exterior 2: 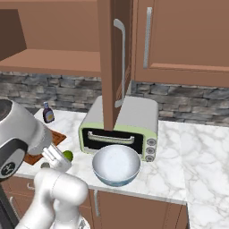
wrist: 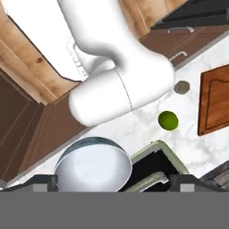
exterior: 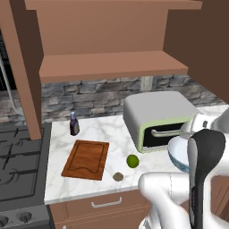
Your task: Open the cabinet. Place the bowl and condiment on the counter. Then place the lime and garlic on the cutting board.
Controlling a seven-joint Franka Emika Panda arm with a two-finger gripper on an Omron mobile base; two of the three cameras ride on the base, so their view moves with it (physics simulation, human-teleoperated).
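Hand view shows the fingers (wrist: pixel 114 181) spread wide above the bowl (wrist: pixel 94 167) on the marble surface (wrist: pixel 143 125), with the lime (wrist: pixel 168 120) lying off toward the cutting board (wrist: pixel 217 100).

Glossy white rounded arm links (exterior: pixel 163 192), black joint band (exterior: pixel 205 156), grey shading.

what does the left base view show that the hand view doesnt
Left base view alone: the condiment standing on the counter behind the cutting board, the open cabinet with its bare shelf, and the stone backsplash.
Hand view alone: the wooden floor beneath the robot.
Both: the lime, the garlic, the bowl, the toaster oven, the cutting board and marble counter.
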